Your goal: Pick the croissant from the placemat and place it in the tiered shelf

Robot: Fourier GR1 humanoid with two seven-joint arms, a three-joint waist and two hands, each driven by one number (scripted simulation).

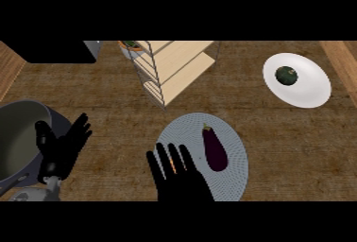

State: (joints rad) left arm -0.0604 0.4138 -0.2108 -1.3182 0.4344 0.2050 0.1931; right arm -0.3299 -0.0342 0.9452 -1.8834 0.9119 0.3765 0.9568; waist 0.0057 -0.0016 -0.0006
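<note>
Right hand (178,172) spread flat over the placemat (237,142), an orange sliver, likely the croissant (172,163), showing between its fingers: positioned to grasp it. Left hand (63,146) open, resting by the pot (17,137). Eggplant (214,147) lies beside. Shelf (171,66) beyond, plate (307,90) far right.

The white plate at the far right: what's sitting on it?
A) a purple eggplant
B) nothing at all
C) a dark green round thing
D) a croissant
C: a dark green round thing sits on the white plate; the purple eggplant lies on the placemat instead.
</note>
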